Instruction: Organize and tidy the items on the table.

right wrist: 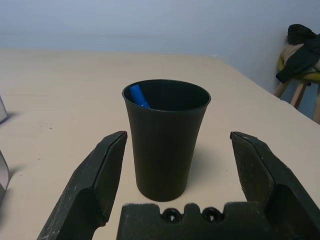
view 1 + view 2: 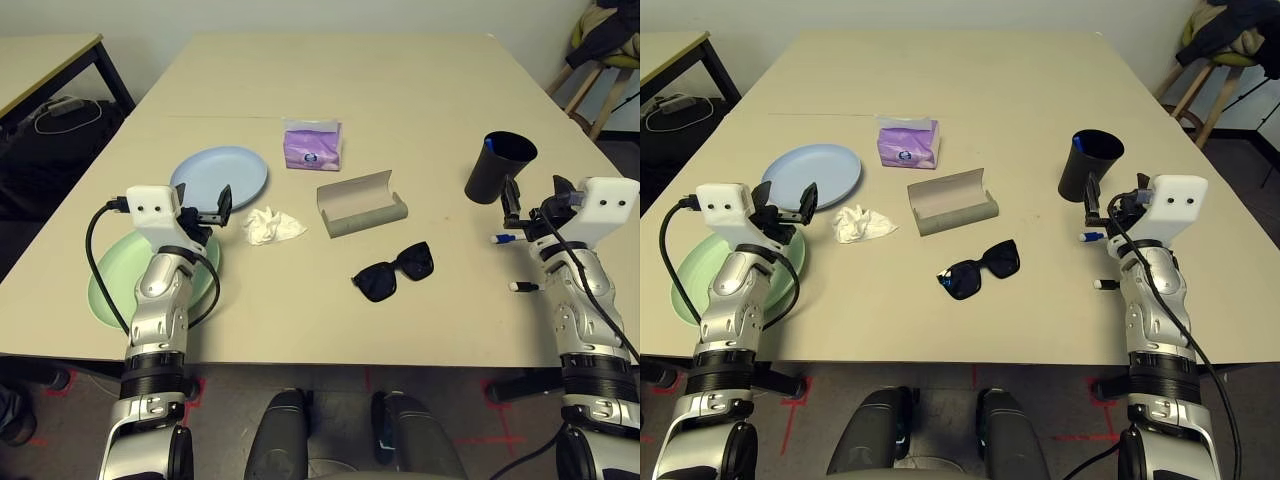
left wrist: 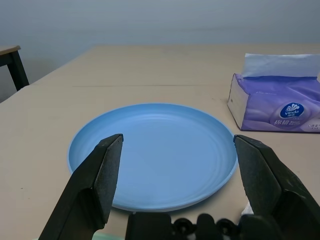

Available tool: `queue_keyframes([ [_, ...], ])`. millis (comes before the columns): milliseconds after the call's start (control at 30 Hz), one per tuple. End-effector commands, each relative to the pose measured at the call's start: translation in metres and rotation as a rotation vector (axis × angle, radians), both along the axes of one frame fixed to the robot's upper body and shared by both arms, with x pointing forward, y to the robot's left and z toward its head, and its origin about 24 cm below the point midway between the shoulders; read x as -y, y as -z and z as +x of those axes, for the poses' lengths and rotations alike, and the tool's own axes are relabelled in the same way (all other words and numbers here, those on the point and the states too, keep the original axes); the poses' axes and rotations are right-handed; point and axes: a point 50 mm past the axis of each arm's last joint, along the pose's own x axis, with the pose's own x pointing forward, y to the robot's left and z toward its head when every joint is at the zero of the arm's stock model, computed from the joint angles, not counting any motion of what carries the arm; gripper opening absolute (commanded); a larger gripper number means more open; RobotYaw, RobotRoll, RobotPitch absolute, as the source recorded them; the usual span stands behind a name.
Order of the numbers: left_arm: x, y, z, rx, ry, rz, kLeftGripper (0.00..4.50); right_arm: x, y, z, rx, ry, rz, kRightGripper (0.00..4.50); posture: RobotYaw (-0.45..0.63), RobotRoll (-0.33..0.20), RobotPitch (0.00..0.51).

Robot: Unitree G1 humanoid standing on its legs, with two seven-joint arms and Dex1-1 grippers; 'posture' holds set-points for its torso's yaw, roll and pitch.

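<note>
Both grippers stand wide and empty: the left gripper (image 2: 207,207) faces the blue plate (image 2: 220,175), the right gripper (image 2: 530,205) the black cup (image 2: 499,167), likely first pickups.

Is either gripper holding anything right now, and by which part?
Nothing is held. The left gripper hangs open facing the blue plate; the right gripper hangs open facing the black cup, jaws clear of it.
</note>
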Motion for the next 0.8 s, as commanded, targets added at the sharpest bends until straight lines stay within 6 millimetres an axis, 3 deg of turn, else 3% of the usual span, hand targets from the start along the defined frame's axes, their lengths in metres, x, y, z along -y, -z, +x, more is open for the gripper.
queue_keyframes([
  [33,0.0032,0.0011,-0.0009,0.000,0.004,0.008,4.50,0.0038,0.0011,-0.0028,-0.008,0.007,-0.005,4.48,0.11,0.000,0.110],
  [633,0.0011,0.0031,0.0004,-0.016,0.020,0.002,4.50,0.0024,0.0030,-0.0020,-0.011,0.003,-0.003,4.48,0.12,0.000,0.111],
  [800,0.0096,0.0034,0.0032,-0.017,0.028,0.003,4.50,0.0087,0.0060,-0.0011,-0.025,-0.019,-0.014,4.48,0.10,0.000,0.103],
])
